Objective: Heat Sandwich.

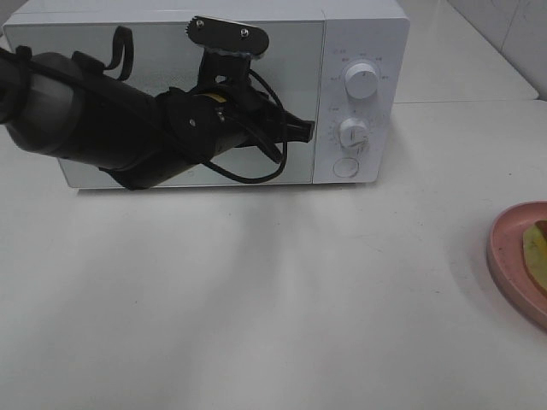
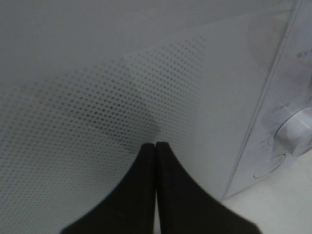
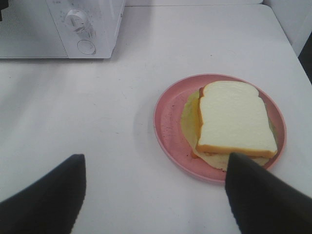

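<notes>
The sandwich (image 3: 236, 119), white bread over yellow cheese and pale green filling, lies on a round pink plate (image 3: 168, 122). Only a sliver of the sandwich (image 1: 537, 256) and plate (image 1: 508, 256) shows at the right edge of the exterior view. My right gripper (image 3: 156, 158) hovers above the plate's near side, open, its fingers (image 3: 48, 195) wide apart with nothing between them. The white microwave (image 1: 367, 34) stands at the back with its door (image 1: 291, 60) closed. My left gripper (image 1: 306, 131) is shut and empty, its tips (image 2: 155, 145) close to the dotted door near its right edge.
The microwave's control panel holds two knobs, the upper knob (image 1: 361, 81) and lower knob (image 1: 353, 133), with a round button (image 1: 345, 166) below. The lower knob (image 2: 295, 131) and the button (image 2: 270, 165) also show in the left wrist view. The white table (image 1: 256, 299) spreads in front.
</notes>
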